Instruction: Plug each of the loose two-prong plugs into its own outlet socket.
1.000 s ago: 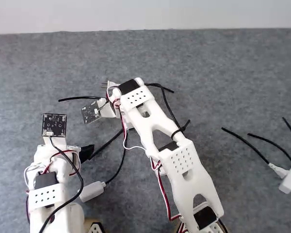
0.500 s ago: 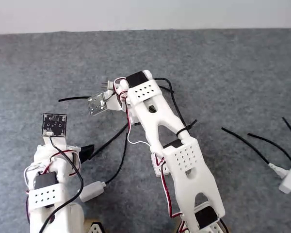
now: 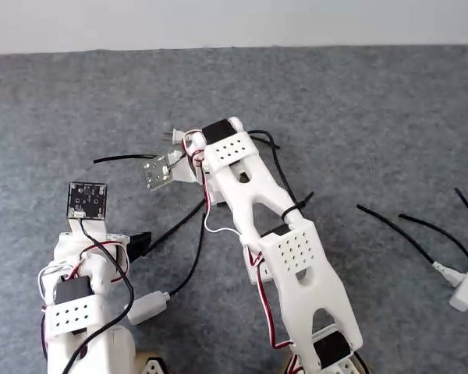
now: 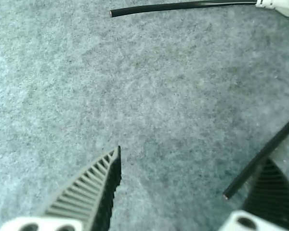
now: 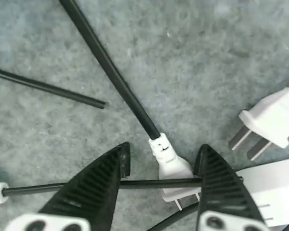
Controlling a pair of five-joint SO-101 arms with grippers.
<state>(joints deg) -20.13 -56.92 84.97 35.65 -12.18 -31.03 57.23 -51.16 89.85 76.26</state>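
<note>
The right gripper (image 5: 164, 148) stands released, its jaws straddling a white two-prong plug (image 5: 169, 166) lying on the carpet (image 5: 207, 48) between them, long axis roughly along the gap: cord (image 5: 111, 72) leading out beyond the jaw tips, prongs toward the wrist. A second plug (image 5: 272, 118) lies just outside one jaw. The left gripper (image 4: 192, 156), also released, hangs over the carpet with no plug between its jaws, so the right arm is nearer
</note>
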